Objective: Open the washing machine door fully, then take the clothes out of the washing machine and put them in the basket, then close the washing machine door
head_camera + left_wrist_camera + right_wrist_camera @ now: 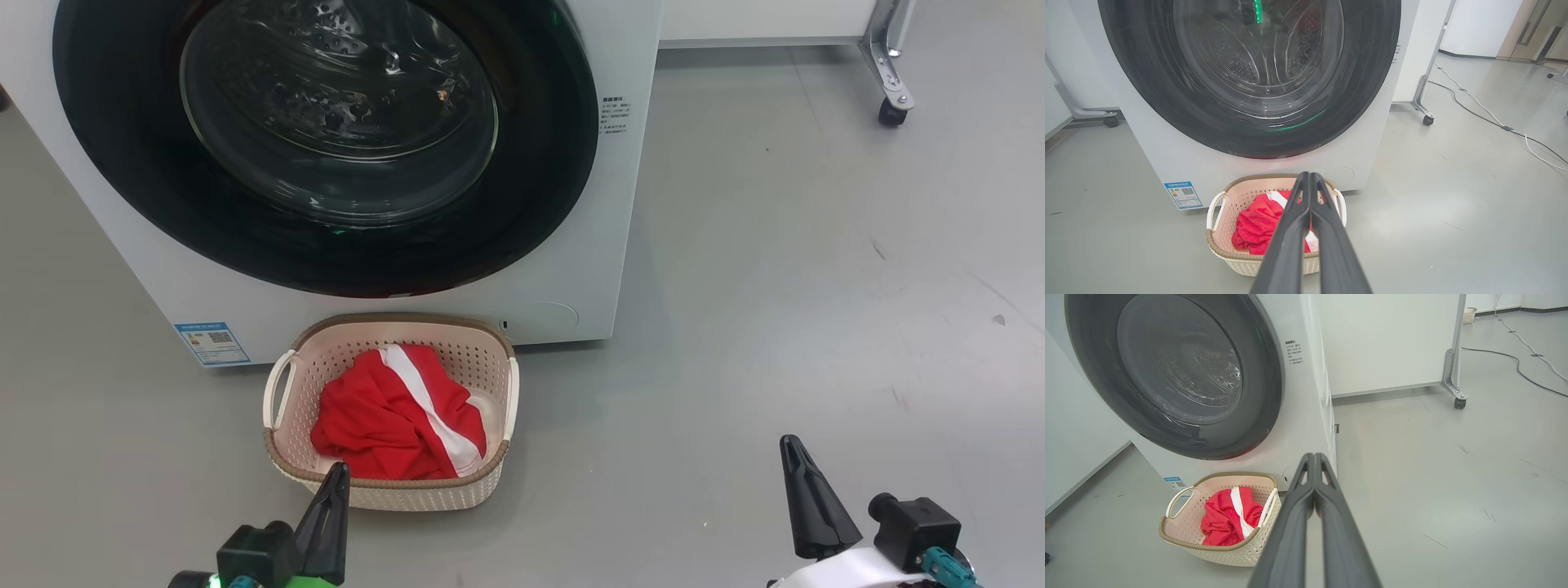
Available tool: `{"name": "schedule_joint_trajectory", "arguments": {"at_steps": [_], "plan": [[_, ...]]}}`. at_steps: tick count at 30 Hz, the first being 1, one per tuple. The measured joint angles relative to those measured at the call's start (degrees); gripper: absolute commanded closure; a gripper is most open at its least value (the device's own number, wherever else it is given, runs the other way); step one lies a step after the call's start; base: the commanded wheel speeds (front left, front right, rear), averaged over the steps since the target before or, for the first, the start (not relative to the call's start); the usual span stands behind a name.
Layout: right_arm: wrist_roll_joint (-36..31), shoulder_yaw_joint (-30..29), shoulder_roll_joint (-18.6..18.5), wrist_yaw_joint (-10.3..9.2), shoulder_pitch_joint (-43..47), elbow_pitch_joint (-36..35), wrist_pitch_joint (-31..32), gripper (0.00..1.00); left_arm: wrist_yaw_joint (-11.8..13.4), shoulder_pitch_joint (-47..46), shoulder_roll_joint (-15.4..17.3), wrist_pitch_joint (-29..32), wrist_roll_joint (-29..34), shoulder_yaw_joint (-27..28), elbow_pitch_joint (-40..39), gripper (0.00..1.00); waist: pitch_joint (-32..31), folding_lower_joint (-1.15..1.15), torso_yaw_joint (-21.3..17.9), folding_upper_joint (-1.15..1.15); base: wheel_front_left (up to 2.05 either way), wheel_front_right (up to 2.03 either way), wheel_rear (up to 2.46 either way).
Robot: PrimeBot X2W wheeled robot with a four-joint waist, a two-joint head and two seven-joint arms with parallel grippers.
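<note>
Ahead of and above both claws stands the big white boxy front-loading washing machine (571, 286). Its round door (539, 188) of glossy black ring and bulging clear glass sits flush shut, so the last step looks done. Just ahead of the left claw (335, 482), at the machine's foot where laundry needs only a short carry, sits the small cream perforated plastic basket (424, 494) holding the crumpled bright red, white-striped garment (375, 416). That claw and the right claw (793, 457), well off to the basket's right, are clenched on nothing.
</note>
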Motion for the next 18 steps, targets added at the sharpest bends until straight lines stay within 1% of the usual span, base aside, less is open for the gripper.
{"name": "schedule_joint_trajectory", "arguments": {"at_steps": [3, 11, 18], "plan": [[2.5, 0.0, 0.0, 0.03, 0.0, -0.3, 0.0, 1.0, -0.3, 0.0, 0.0, 0.3, -2.1, 0.2, -0.4, 1.0, 0.0, 0.0, 0.0, 0.0, 0.0, 0.0, 0.0], [10.3, -1.2, 0.0, 0.58, 0.0, -0.5, 1.6, 1.0, -0.9, 0.0, -0.3, 1.9, -10.3, 1.9, -0.7, 1.0, -0.1, 0.0, -0.1, 0.0, 0.0, 0.0, 0.0], [15.9, -2.4, 0.0, 0.58, -0.3, -0.5, 2.8, 1.0, -1.4, -0.1, -0.4, 3.0, -15.4, 3.5, -0.7, 1.0, -0.2, 0.0, -0.1, 0.0, 0.0, 0.0, 0.0]]}}
